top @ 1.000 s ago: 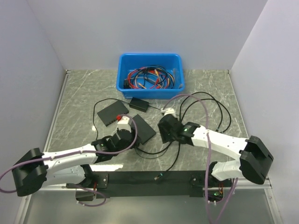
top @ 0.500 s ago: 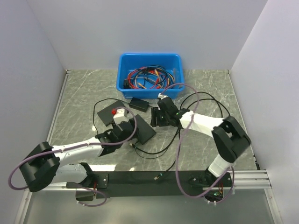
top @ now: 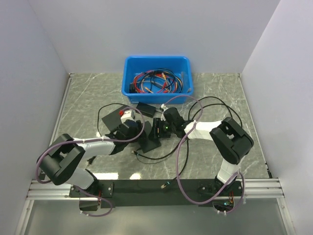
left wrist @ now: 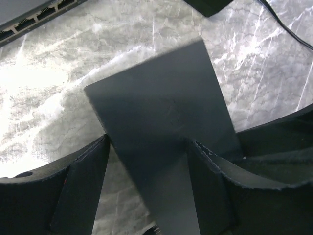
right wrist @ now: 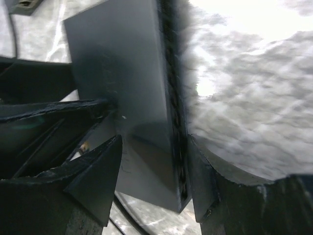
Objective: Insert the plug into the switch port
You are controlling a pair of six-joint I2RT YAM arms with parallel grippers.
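Observation:
The switch (top: pixel 148 135), a flat dark grey box, sits tilted between both grippers at the table's middle. In the left wrist view the switch (left wrist: pixel 161 107) lies at my left gripper's (left wrist: pixel 146 183) open fingers, the right one over its top face. In the right wrist view its port edge (right wrist: pixel 172 98) runs down between my right gripper's (right wrist: pixel 154 161) spread fingers, close to the right finger (right wrist: pixel 210 191). The plug (top: pixel 135 152), the small end of a thin black cable, lies on the table just in front of the switch, held by neither gripper.
A second black switch (top: pixel 112 118) lies to the left, its ports showing in the left wrist view (left wrist: pixel 34 12). A black adapter (top: pixel 145 108) lies behind. A blue bin (top: pixel 157 68) of red and blue cables stands at the back. Black cables (top: pixel 215 105) loop to the right.
Both arms have swung inward and forward to the middle switch. My left gripper is now open at it, my right gripper has come to its port edge, and the switch looks tipped up.

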